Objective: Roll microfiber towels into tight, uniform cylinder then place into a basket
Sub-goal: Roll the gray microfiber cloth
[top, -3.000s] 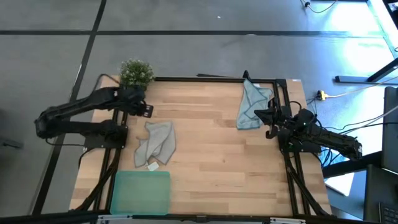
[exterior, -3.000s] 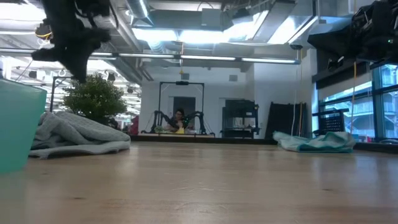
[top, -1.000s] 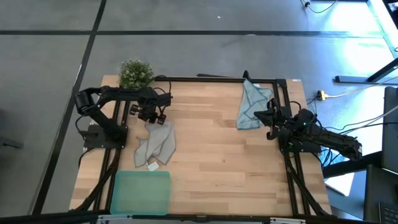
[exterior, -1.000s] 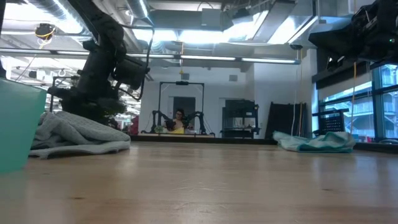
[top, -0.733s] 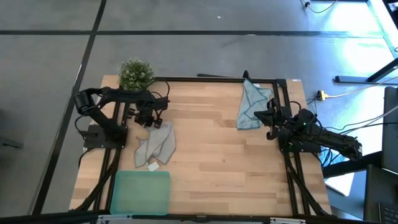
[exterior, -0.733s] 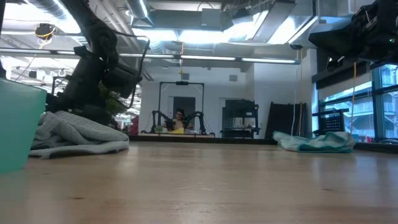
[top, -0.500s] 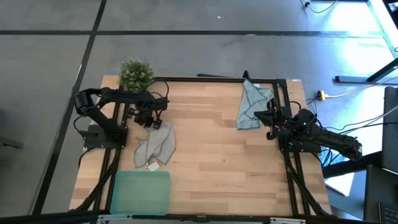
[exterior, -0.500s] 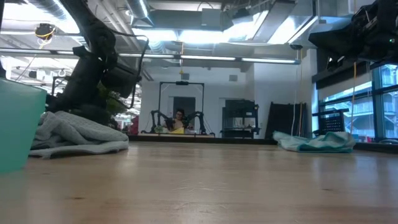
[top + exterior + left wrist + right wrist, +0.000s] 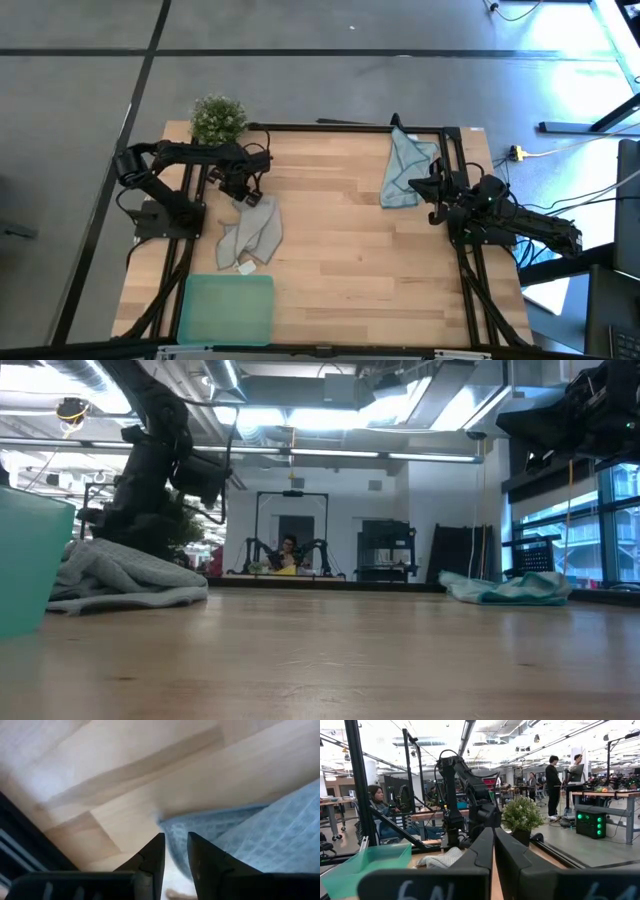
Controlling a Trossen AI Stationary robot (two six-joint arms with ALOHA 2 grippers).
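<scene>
So I've got the left gripper [image 9: 247, 194] down low at the far corner of the grey towel [image 9: 250, 231], and from the left wrist view the fingers [image 9: 152, 857] are pinched to a narrow gap right at the towel's hemmed edge [image 9: 210, 827]. Honestly can't tell if any cloth is actually caught between them. The grey towel is lying crumpled on the left side of the wooden table [image 9: 340, 260], white tag [image 9: 244, 267] at its near end, just beyond the mint-green basket [image 9: 226, 309], which sits at the near-left corner. The light blue towel [image 9: 407, 168] is bunched up at the far right, draped toward the table's back edge. My right gripper [image 9: 420, 189] is hovering just beside it with its fingers [image 9: 482, 851] closed together, nothing in them. There's a little potted plant [image 9: 218, 117] at the far-left corner.
</scene>
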